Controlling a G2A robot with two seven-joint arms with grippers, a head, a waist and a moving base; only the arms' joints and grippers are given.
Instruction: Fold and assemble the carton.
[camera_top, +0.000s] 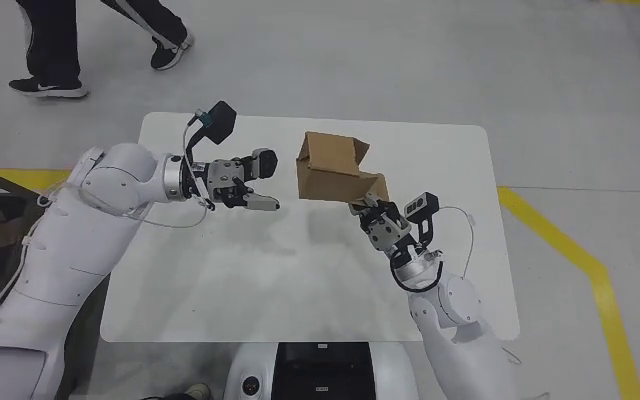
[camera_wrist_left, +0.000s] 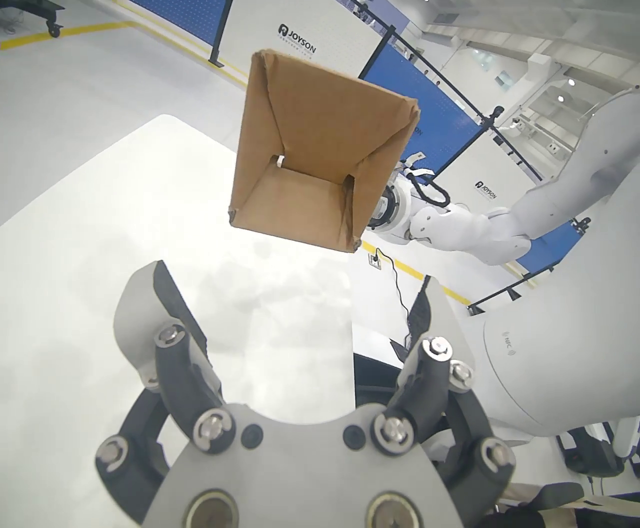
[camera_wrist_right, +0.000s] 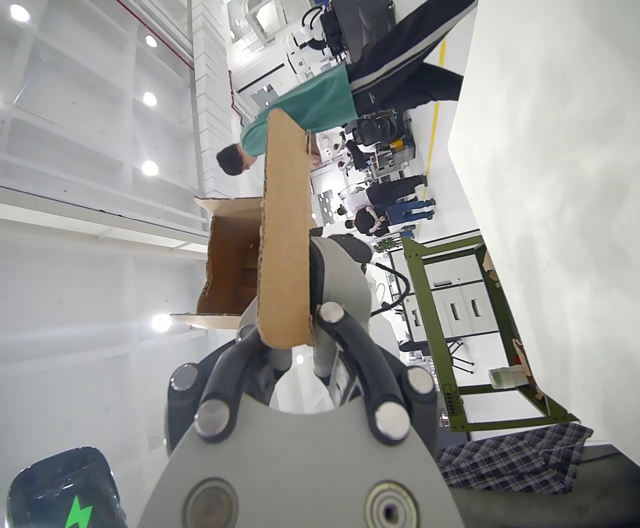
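Carton (camera_top: 330, 167) held by one flap in clamped right gripper (camera_top: 366, 208), apart from wide-open left gripper (camera_top: 268, 182).

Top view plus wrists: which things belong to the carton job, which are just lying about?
Job: brown cardboard carton, clamped at one flap by the right gripper; open left gripper nearby, apart from it.
Lying about: green metal frame, checked cloth.

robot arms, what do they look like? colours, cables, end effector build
The left arm and right arm wear glossy white rounded shells. The left end effector and right end effector share a grey metal base plate with silver bolts, black curved link bars and pale grey fingers with black pads. A black camera box sits by each wrist, trailing a thin pale cable.
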